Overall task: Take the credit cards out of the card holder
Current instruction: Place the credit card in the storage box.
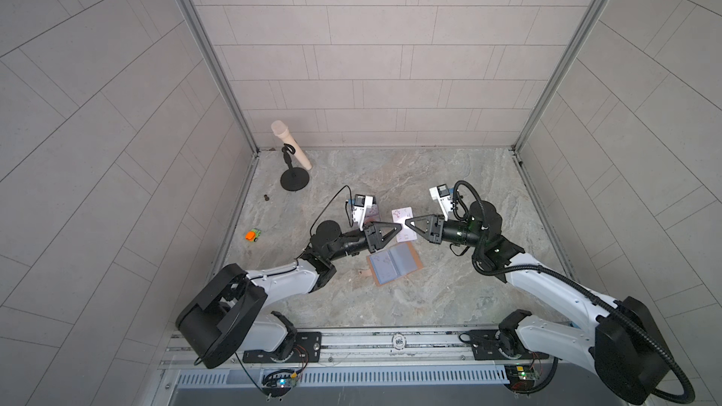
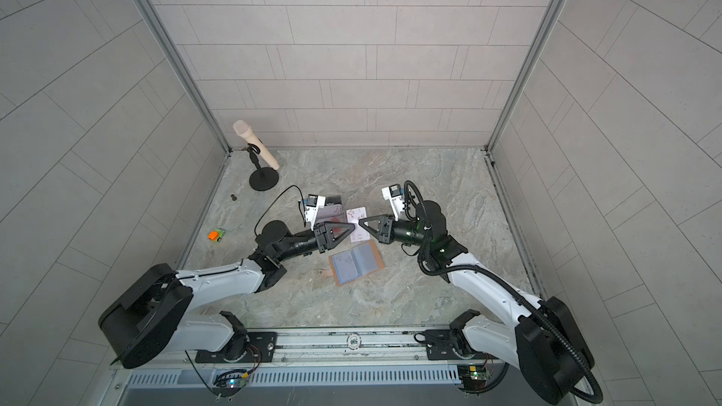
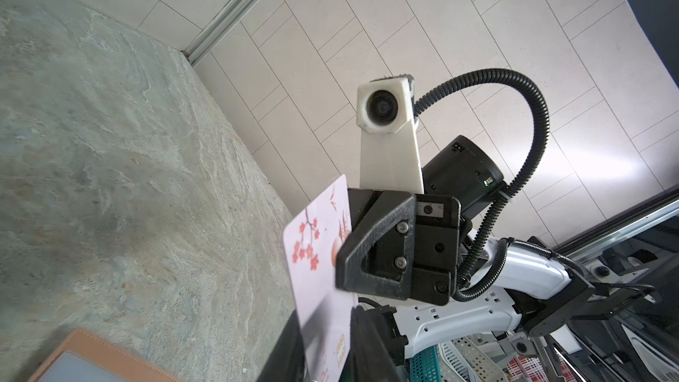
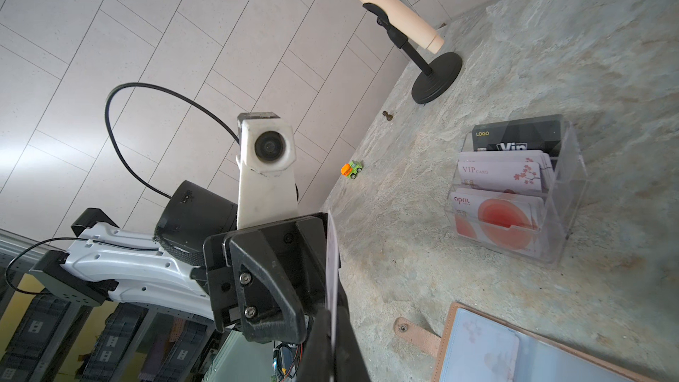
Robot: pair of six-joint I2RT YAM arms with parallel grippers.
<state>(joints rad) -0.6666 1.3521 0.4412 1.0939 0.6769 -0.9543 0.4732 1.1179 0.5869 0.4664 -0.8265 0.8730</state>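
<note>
Credit card (image 1: 403, 215) sits pinched in your right gripper (image 1: 408, 223); left gripper (image 1: 395, 225): hold unclear; only right wrist shows acrylic stand (image 4: 573, 185) whole; far tabletop (image 1: 429, 173) holds the microphone

One card holder (image 1: 394, 265); one microphone (image 1: 291, 146); one toy truck (image 1: 253, 235)

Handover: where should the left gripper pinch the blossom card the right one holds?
Probably the free edge of the blossom card opposite the right gripper, coming from the robot's left, one finger above, one below. It is held roughly flat in the air, so that edge faces the left gripper.
</note>
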